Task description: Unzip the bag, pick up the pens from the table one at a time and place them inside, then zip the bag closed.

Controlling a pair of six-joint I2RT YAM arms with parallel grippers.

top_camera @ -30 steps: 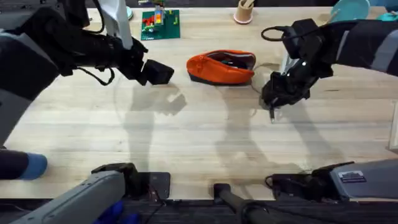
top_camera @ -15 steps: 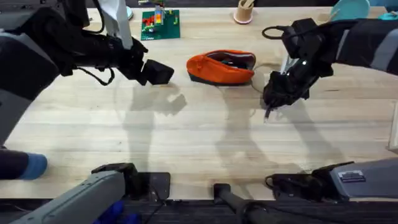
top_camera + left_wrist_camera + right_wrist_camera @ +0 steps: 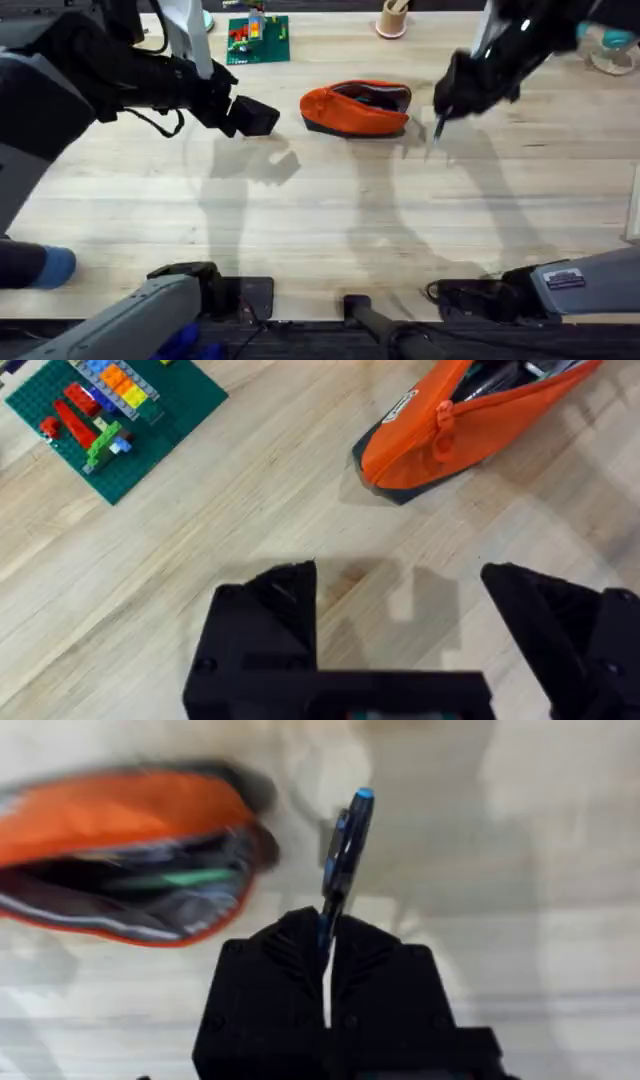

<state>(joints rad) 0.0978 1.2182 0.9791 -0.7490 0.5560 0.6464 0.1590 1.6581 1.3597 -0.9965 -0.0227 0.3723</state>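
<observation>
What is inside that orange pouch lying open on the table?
Through the unzipped mouth of the orange fabric pouch, a slim greenish pen lies against the dark lining. Anything deeper is covered by the fabric sides.

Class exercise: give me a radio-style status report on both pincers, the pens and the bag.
Left pincer open, empty, beside the bag. Right pincer shut on a pen, lifted off the table. Bag unzipped, green item inside. Path clear.
</observation>
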